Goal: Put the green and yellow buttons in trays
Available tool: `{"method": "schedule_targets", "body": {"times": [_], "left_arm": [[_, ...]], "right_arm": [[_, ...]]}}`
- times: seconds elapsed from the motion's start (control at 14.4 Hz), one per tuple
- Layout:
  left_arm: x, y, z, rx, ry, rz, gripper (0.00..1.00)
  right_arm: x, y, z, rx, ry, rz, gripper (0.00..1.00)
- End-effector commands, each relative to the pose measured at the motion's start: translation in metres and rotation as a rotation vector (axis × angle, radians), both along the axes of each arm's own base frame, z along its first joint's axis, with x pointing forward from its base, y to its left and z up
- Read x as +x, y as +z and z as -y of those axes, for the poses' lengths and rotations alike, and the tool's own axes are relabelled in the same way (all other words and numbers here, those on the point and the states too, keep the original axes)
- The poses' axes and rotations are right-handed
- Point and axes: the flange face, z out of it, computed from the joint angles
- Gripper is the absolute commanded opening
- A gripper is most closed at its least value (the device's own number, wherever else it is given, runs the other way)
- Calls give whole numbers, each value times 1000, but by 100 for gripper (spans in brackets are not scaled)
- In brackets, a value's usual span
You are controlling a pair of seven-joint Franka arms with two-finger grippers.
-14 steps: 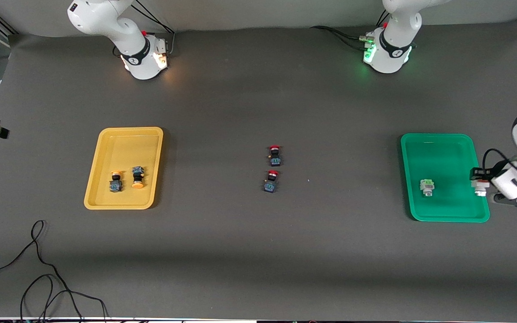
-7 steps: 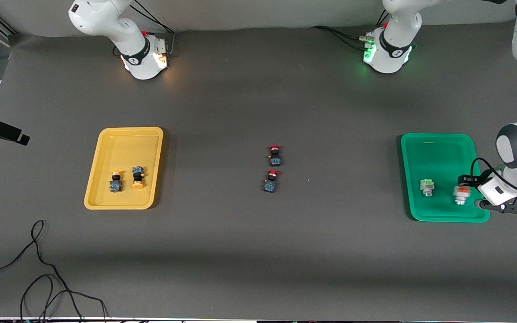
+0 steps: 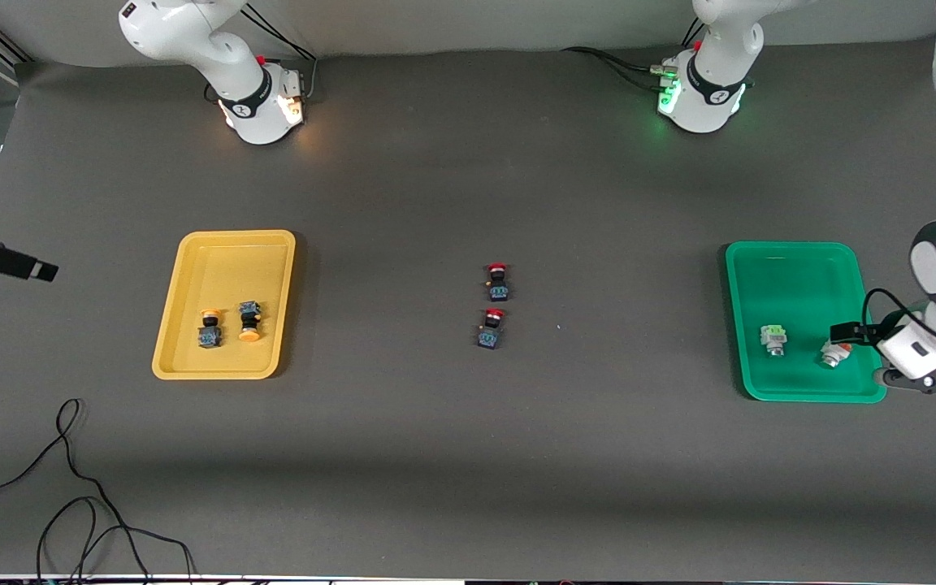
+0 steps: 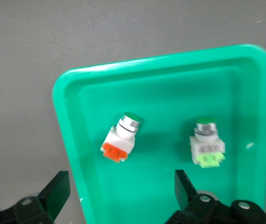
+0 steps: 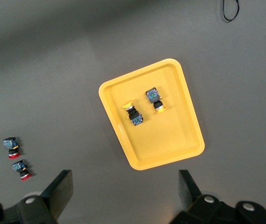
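The green tray (image 3: pixel 801 268) lies at the left arm's end. In it lie a pale green button (image 3: pixel 773 339) with a white-silver body and a white button with an orange base (image 3: pixel 834 353). Both show in the left wrist view (image 4: pixel 207 144), (image 4: pixel 120 137). My left gripper (image 3: pixel 864 354) is open and empty (image 4: pixel 121 196), well above the tray's rim beside the orange-based button. The yellow tray (image 3: pixel 228 244) holds two yellow buttons (image 3: pixel 209 327), (image 3: pixel 249 320). My right gripper (image 5: pixel 125 191) is open and empty, high above the table beside the yellow tray (image 5: pixel 170 156).
Two red-capped black-blue buttons (image 3: pixel 497 282), (image 3: pixel 491 328) lie mid-table between the trays. A black cable (image 3: pixel 70 487) loops near the front edge at the right arm's end. A black part of the right hand (image 3: pixel 1 262) shows at that end's edge.
My left gripper held the orange-based button over the green tray's rim, then opened. The button now lies in the tray. The right hand's black part shifted lower in the view.
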Motion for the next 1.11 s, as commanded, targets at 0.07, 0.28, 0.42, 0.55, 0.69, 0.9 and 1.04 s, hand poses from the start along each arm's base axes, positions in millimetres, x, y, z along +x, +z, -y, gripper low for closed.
{"method": "schedule_targets", "body": {"times": [0.07, 0.28, 0.42, 0.55, 0.69, 0.9, 1.04], "left_arm": [[7, 117, 48, 23, -3, -41, 100], [-8, 194, 97, 40, -11, -23, 100], [-28, 229, 130, 53, 14, -22, 100], [-42, 250, 154, 62, 24, -24, 100], [-54, 267, 169, 60, 3, -7, 100], [-73, 281, 181, 39, 8, 10, 100], [-83, 276, 182, 39, 41, 22, 100]], "right_arm": [[-24, 28, 2, 0, 44, 0, 100], [-38, 32, -3, -34, 100, 8, 100], [-59, 30, -14, -81, 141, 51, 100], [-85, 17, -16, -71, 160, 64, 100], [-95, 8, -16, -59, 313, 79, 100], [-81, 9, -28, -119, 384, 63, 100], [-74, 2, -30, -118, 382, 47, 100]]}}
